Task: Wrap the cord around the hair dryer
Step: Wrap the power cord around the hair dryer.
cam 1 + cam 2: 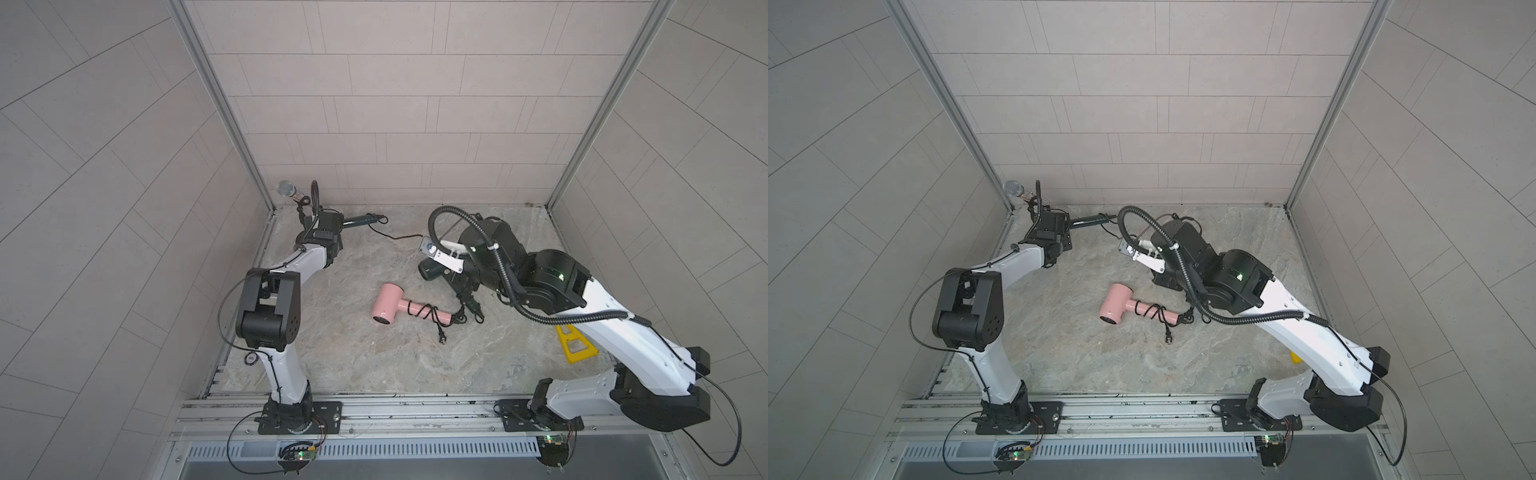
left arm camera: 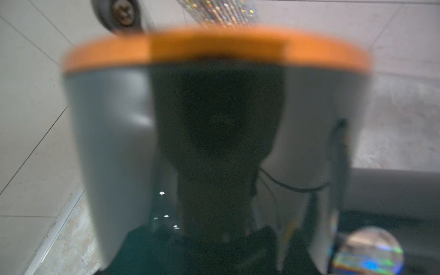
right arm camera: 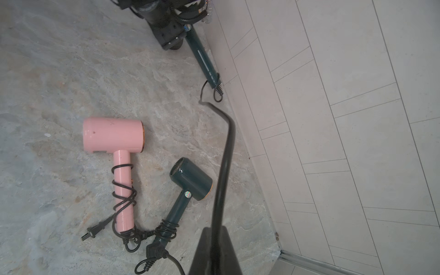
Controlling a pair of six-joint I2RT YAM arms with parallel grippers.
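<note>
Hair dryer (image 1: 361,219) handle points right along back wall (image 1: 415,124); left hand (image 1: 337,222) clamps its head, right hand (image 3: 212,234) pinches cord (image 1: 399,238).

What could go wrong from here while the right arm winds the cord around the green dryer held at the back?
The cord runs from the right gripper to the handle of the held dryer; a hard pull might twist it in the left gripper. That handle lies close to the back wall, so circling may strike it. The wrapped pink dryer and second green dryer lie nearby; the cord could snag them.
</note>
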